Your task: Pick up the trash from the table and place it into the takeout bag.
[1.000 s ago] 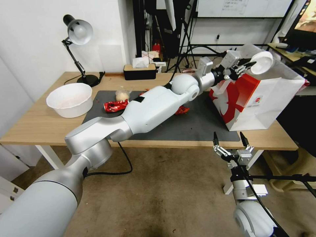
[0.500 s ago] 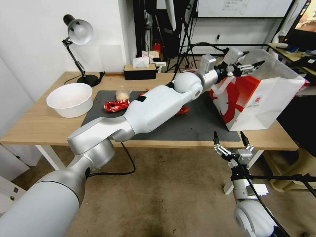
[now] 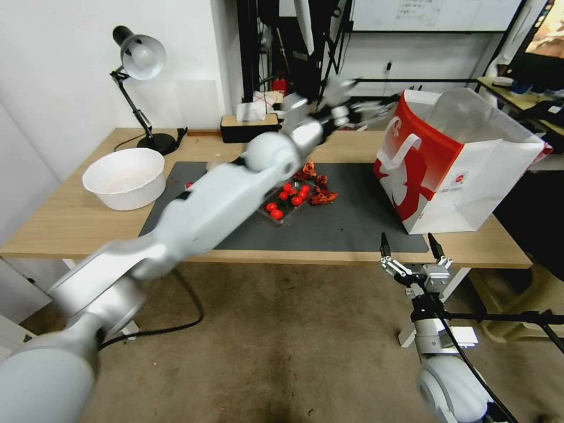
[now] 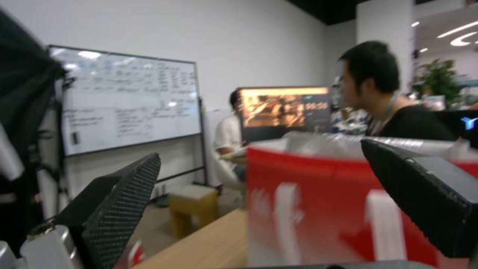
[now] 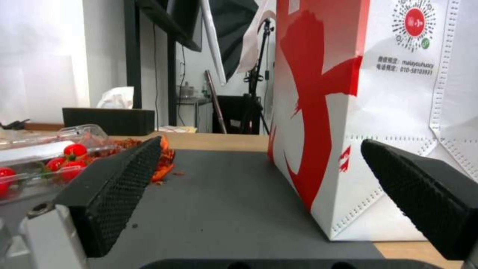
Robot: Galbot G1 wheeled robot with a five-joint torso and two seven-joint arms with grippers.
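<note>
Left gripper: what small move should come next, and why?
Probably swing the left gripper left and down toward the red wrapper and pale bag at the left of the mat: it hovers open and empty beside the takeout bag, and that trash still lies there. The right gripper hangs open before the table.

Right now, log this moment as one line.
left gripper: jaws open, empty, beside takeout bag | right gripper: open, parked below table edge

One takeout bag (image 3: 458, 170), one white bowl (image 3: 124, 177), one lamp (image 3: 140, 59) and one tissue box (image 3: 248, 127) are counted on one table (image 3: 59, 226). Two grippers, left (image 3: 376, 107) and right (image 3: 410, 247), are seen.
</note>
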